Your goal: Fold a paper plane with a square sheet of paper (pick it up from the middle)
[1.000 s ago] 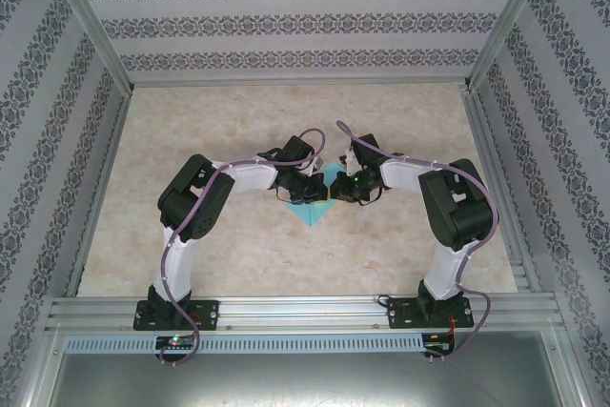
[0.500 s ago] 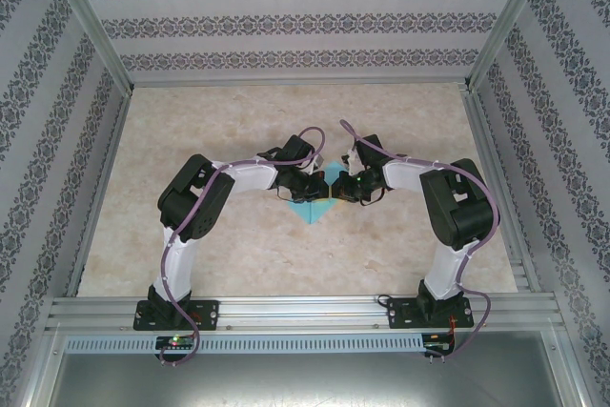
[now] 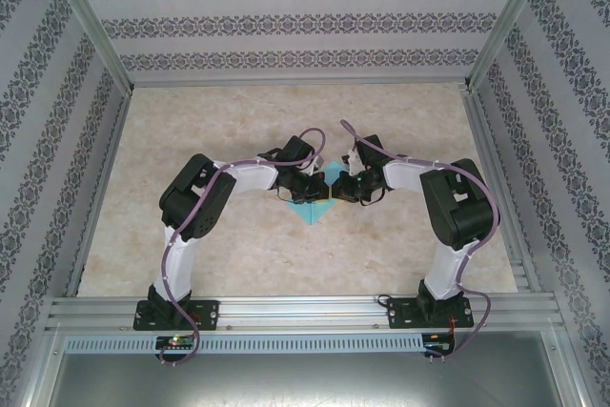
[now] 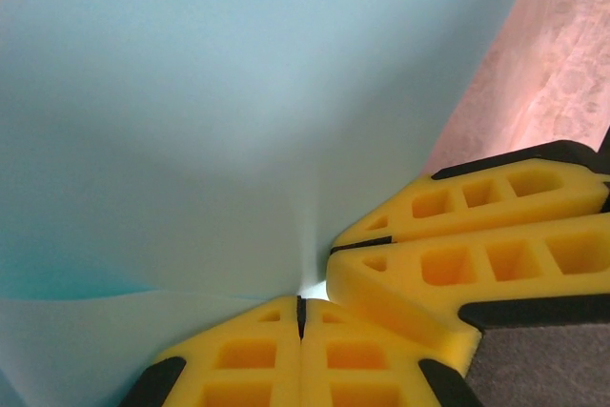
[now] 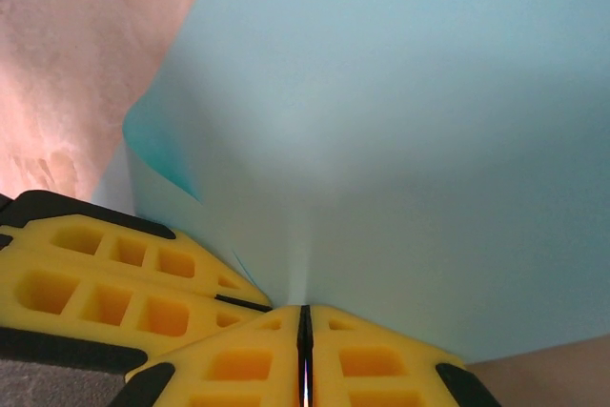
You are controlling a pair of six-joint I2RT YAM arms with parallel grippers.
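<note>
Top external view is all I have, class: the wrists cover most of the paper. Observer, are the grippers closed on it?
Observer: In the left wrist view, the left gripper is shut, pinching the paper at a crease.
Operator: And the other one?
Observer: In the right wrist view, the right gripper is shut too, nipping the same crease, tips right beside the left's.
Operator: Is the paper flat?
Observer: No. It fans out from the pinch, bowed, and a second layer peeks out at its left edge, with the table beyond.
</note>
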